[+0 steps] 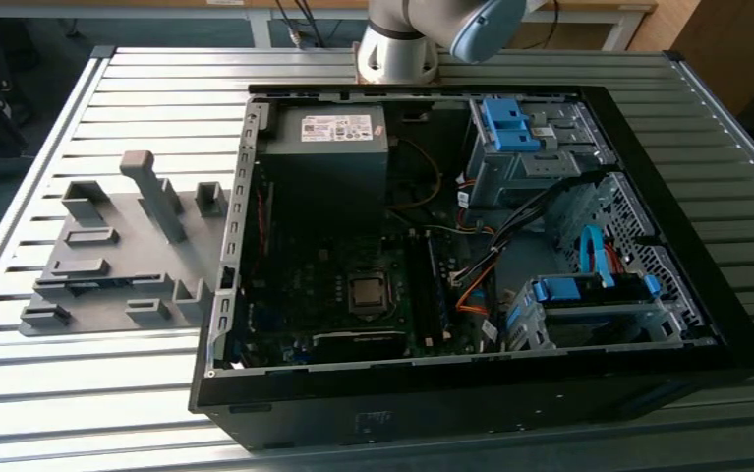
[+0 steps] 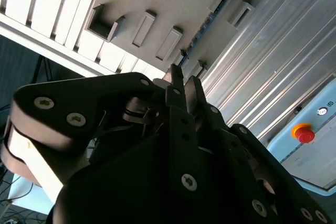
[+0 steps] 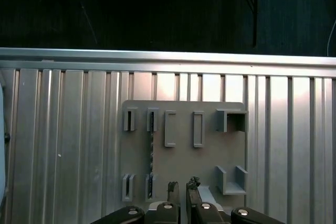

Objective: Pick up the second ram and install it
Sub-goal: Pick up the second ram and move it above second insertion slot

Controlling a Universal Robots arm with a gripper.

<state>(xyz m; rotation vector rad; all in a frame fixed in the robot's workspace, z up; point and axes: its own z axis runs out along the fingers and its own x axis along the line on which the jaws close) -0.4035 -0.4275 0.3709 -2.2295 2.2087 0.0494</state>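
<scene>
The second ram (image 3: 151, 153) stands on edge in a slot of the grey holder plate (image 3: 210, 150) and shows as a thin dark strip. The same ram (image 2: 203, 27) is visible in the second wrist view between two of the plate's brackets. My gripper (image 3: 182, 186) hovers high above the plate's near edge, a little to one side of the ram and well clear of it. Its fingers (image 2: 176, 77) stand open by a narrow gap with nothing between them. In the exterior view the holder plate (image 1: 114, 256) lies to the left of the open computer case (image 1: 239, 246).
The case lies on a slatted metal table (image 1: 153, 88), its motherboard (image 1: 350, 285) exposed, with cables and blue drive cages (image 1: 587, 295) on the exterior view's right. The arm's base (image 1: 396, 49) stands behind the case. A red stop button (image 2: 304, 132) sits beyond the table.
</scene>
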